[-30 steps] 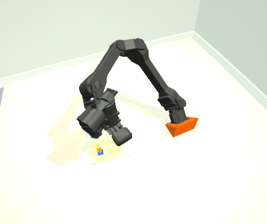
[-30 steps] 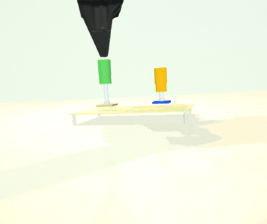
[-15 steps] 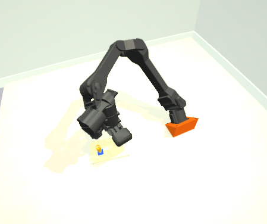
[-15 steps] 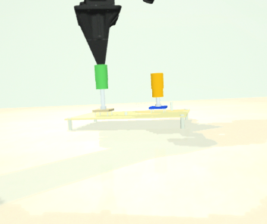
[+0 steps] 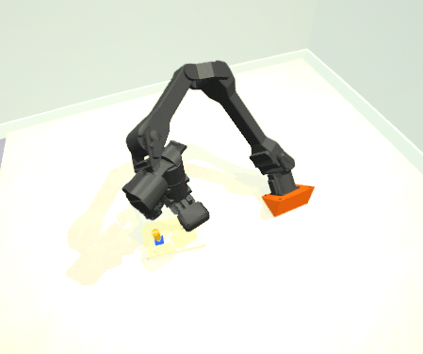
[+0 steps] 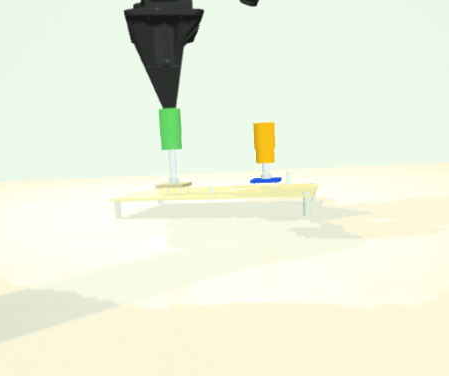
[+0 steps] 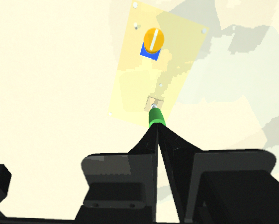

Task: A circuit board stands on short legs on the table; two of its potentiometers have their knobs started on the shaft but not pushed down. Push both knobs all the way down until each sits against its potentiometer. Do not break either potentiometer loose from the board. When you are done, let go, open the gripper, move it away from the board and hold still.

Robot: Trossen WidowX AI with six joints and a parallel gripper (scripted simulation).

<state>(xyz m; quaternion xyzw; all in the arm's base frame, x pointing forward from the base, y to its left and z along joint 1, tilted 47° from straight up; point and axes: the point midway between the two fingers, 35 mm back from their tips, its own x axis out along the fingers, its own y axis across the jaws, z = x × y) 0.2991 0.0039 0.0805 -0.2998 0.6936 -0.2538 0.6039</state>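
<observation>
The pale yellow circuit board point(image 6: 234, 193) point(image 7: 182, 60) point(image 5: 173, 254) stands on short legs. A green knob point(image 6: 170, 129) point(image 7: 156, 116) sits high on its shaft, with a long stretch of bare shaft between it and the tan potentiometer point(image 6: 174, 185). An orange knob point(image 6: 264, 142) point(image 7: 154, 40) point(image 5: 156, 233) is on the other shaft, with a shorter bare stretch above the blue potentiometer point(image 6: 266, 180) point(image 7: 149, 53) point(image 5: 159, 241). My gripper point(image 6: 169, 106) point(image 7: 156, 126) is shut and empty, pointing down. Its tips are at the top of the green knob and appear to touch it. In the top view the arm hides the green knob.
A small pale post point(image 6: 288, 178) stands on the board near the blue potentiometer. The arm's orange base point(image 5: 290, 202) stands to the right of the board in the top view. Tall walls edge the area at the back and right.
</observation>
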